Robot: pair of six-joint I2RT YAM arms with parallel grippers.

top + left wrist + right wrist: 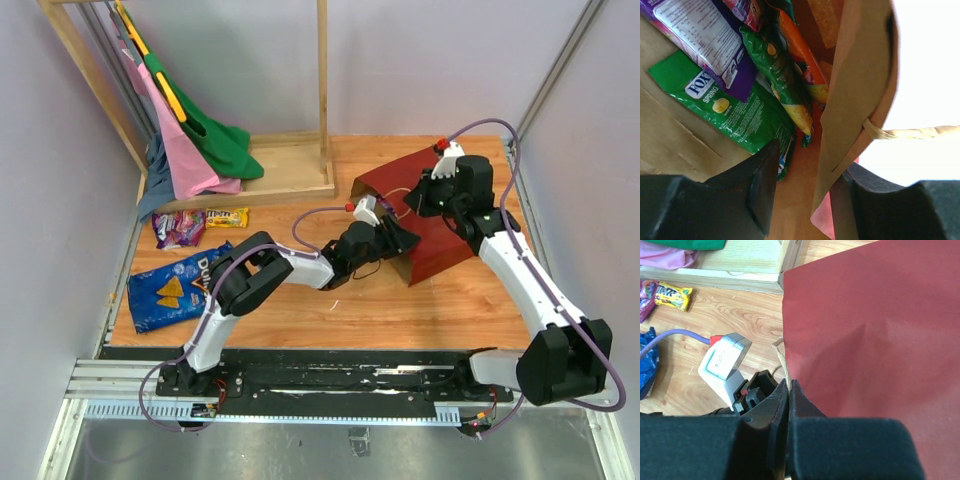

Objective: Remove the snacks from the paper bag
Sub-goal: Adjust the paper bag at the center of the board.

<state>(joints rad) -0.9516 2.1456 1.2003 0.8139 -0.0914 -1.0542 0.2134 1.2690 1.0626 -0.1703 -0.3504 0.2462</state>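
Observation:
The dark red paper bag (445,250) lies on its side at the right of the table, mouth toward the left. My left gripper (395,240) reaches into that mouth. In the left wrist view its jaws (810,165) stand apart, the bag's kraft wall edge (855,75) hanging between them by the right finger. Inside lie a green Fox's packet (735,115), a purple packet (705,35) and a green-orange packet (785,75). My right gripper (790,385) is shut on the bag's string handle (781,357) above the bag (875,330). A blue Doritos bag (175,288), a purple packet (180,228) and yellow M&M's (227,217) lie on the table at left.
A wooden rack (290,180) with pink and green garments (200,140) stands at the back left. The left arm's wrist camera (725,362) sits just beside the bag's mouth. Metal rails run along the table's near edge (300,385).

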